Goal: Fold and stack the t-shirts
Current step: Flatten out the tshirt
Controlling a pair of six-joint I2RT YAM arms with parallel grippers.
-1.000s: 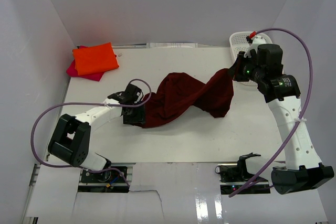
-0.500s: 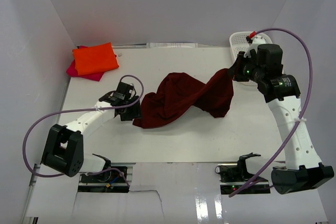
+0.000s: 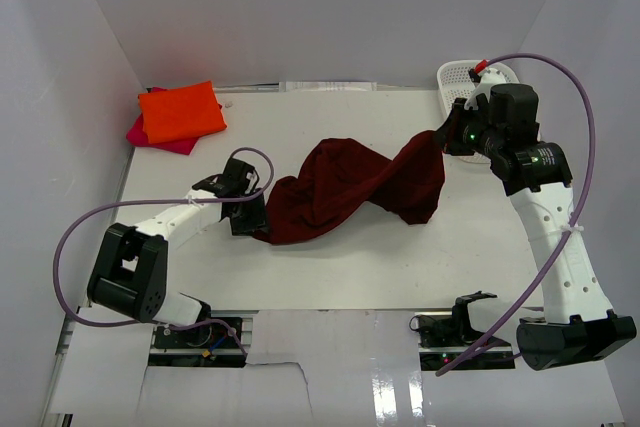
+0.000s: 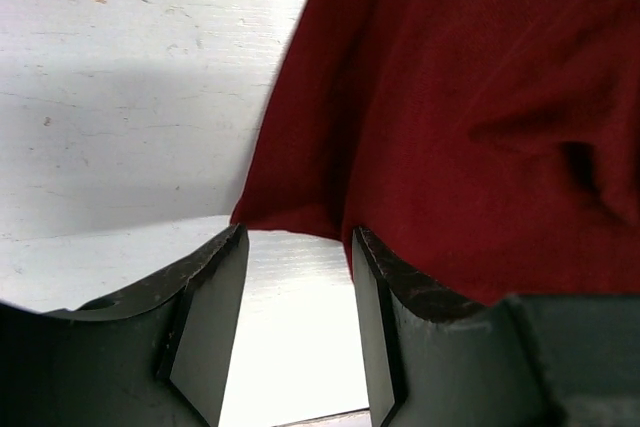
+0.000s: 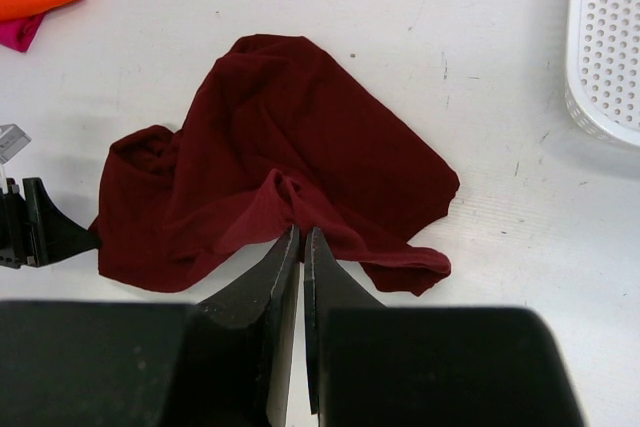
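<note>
Left gripper (image 4: 298, 247), jaws apart, just beside maroon t-shirt (image 4: 450, 97) edge.

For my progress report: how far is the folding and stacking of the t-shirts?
Done: the orange t-shirt lies folded on the magenta-pink t-shirt at the far left corner. In hand: the maroon t-shirt is crumpled mid-table; the right fingers are shut on one lifted edge, the left fingers stand open at its opposite corner. Remaining: fold it and put it on that stack.
</note>
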